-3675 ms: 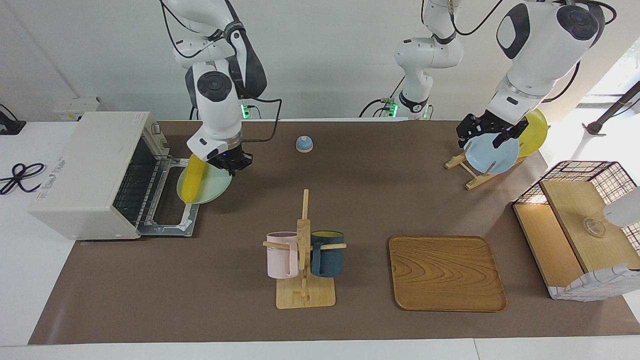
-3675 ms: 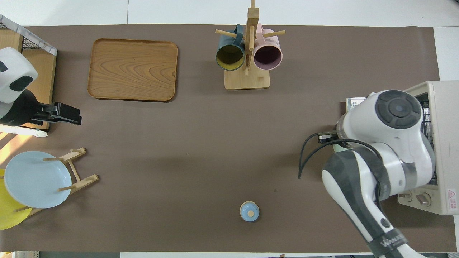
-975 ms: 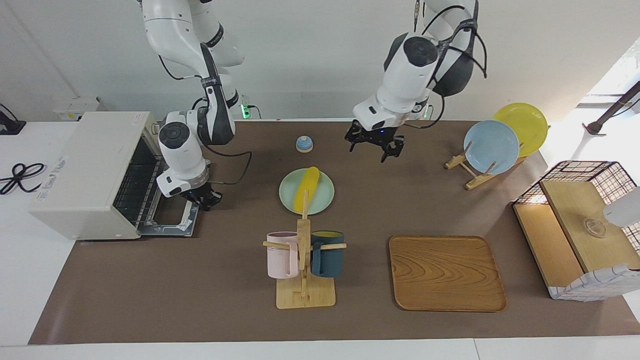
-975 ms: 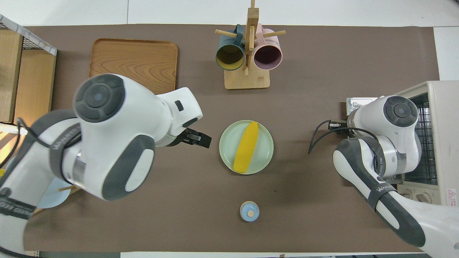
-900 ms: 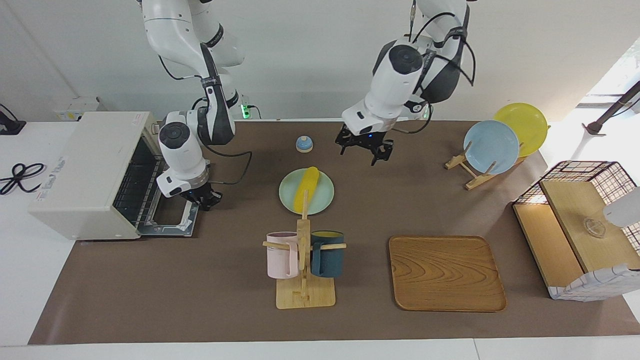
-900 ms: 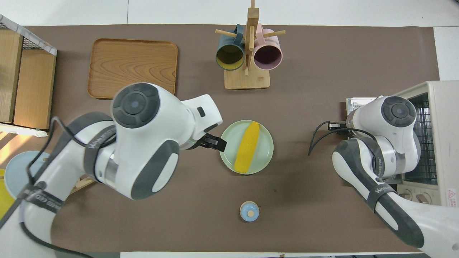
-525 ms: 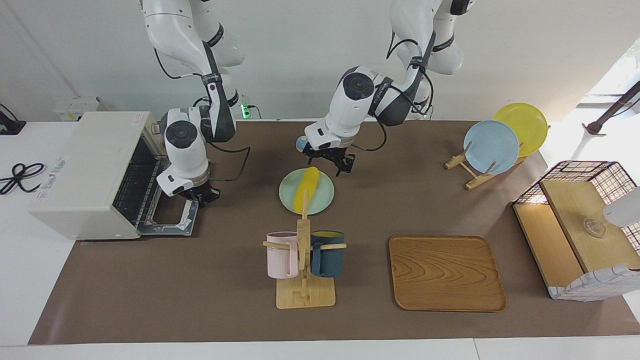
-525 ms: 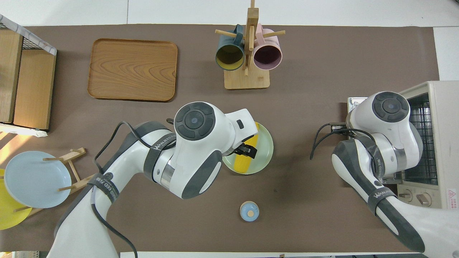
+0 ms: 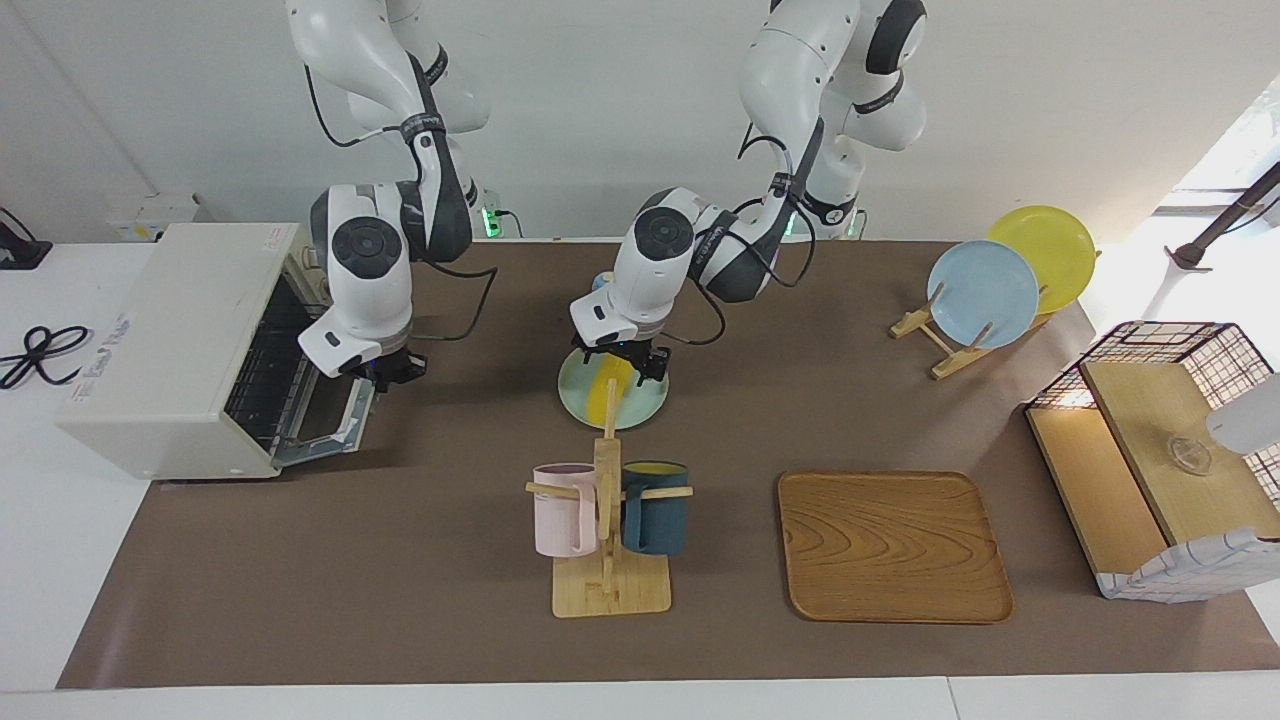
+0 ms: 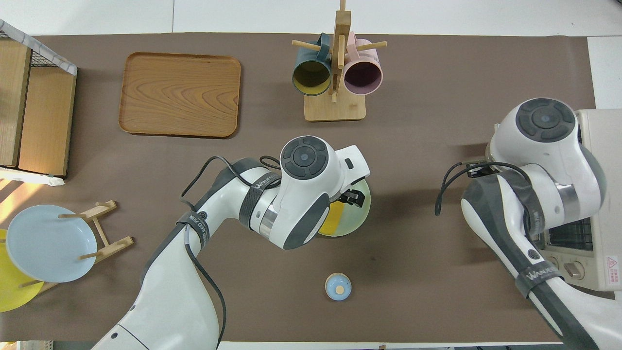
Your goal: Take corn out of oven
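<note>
The corn (image 9: 607,396) lay on a pale green plate (image 9: 640,405) near the middle of the facing view, its upper end hidden under the left gripper (image 9: 621,361). That gripper was low over the corn with its jaws spread wide on either side of the cob; whether they touched it could not be told. In the overhead view only a yellow strip of the corn (image 10: 333,219) showed under the arm's white wrist.

At the left of the facing view stood the oven (image 9: 175,345), its door (image 9: 325,425) tilted partway up from the table. The right gripper (image 9: 392,372) was at the door's upper edge with its fingers closed; whether it held the handle was hidden.

The table was covered by a brown mat (image 9: 400,560) with white borders, in front of a plain white wall. Below the plate in the facing view stood a wooden mug rack (image 9: 608,530) with a pink and a dark blue mug, and right of it a wooden tray (image 9: 893,546). A small blue bell (image 10: 337,286) sat low in the overhead view. Both arms bent down sharply from high shoulders.
</note>
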You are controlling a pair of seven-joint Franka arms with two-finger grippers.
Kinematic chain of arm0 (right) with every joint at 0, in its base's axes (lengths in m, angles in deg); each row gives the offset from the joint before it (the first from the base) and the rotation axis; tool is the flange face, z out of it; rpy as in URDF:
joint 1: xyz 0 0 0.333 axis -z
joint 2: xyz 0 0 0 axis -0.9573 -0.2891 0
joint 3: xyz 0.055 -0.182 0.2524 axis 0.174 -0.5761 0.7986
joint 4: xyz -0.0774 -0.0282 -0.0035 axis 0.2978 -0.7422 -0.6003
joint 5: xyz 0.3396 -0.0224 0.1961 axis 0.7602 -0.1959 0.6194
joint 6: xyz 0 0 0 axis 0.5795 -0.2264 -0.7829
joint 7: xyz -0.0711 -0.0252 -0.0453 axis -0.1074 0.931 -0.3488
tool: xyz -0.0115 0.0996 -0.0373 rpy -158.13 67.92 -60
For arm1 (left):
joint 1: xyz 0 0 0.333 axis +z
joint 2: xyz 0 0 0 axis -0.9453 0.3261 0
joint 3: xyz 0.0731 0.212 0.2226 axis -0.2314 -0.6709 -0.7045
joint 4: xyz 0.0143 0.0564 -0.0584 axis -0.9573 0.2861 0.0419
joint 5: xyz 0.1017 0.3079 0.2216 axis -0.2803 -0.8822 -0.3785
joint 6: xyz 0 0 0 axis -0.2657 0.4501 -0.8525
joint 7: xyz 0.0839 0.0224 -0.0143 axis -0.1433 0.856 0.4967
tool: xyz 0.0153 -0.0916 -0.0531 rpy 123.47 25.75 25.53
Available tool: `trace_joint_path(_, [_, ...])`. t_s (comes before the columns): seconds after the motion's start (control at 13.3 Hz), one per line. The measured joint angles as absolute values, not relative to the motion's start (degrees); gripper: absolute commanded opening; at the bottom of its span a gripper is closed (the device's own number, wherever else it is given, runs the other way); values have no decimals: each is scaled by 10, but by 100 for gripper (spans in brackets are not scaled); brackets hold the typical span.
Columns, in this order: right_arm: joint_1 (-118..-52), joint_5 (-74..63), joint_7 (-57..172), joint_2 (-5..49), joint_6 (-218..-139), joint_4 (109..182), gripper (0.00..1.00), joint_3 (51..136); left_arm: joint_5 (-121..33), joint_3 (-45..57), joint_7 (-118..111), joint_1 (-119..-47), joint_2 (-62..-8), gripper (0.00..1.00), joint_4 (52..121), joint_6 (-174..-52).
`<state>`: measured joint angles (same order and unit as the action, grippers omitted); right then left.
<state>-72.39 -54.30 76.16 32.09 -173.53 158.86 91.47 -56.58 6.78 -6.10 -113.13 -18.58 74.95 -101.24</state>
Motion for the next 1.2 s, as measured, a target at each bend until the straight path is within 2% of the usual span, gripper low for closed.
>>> trace_joint_path(0.15, [-697, -552, 705, 352, -1701, 1570, 0, 907, -566, 68, -49, -1139, -181, 100, 761, -1039])
trace_joint_path(0.45, [-638, -567, 604, 376, -1704, 1562, 0, 896, -566, 67, -40, -1152, -181, 100, 784, -1065])
trace_joint_path(0.53, [-637, -567, 602, 376, -1704, 1561, 0, 896, -566, 66, -37, -1153, -181, 91, 784, -1065])
trace_joint_path(0.6, [-637, -567, 602, 376, -1704, 1562, 0, 897, -566, 64, -35, -1153, -181, 65, 784, -1066])
trace_joint_path(0.67, [-636, -566, 602, 376, -1704, 1561, 6, 896, -567, 63, -34, -1153, -181, 41, 784, -1066])
trace_joint_path(0.82, [-635, -554, 601, 376, -1699, 1557, 23, 895, -572, 61, -27, -1153, -181, 1, 784, -1066])
trace_joint_path(0.9, [-635, -539, 600, 375, -1687, 1550, 38, 893, -574, 59, -23, -1153, -181, 0, 783, -1066])
trace_joint_path(1.12, [-637, -471, 597, 374, -1630, 1502, 70, 898, -574, 52, -16, -1152, -184, 0, 769, -1056])
trace_joint_path(1.2, [-639, -444, 597, 374, -1609, 1479, 97, 900, -574, 47, -14, -1151, -187, 0, 761, -1044])
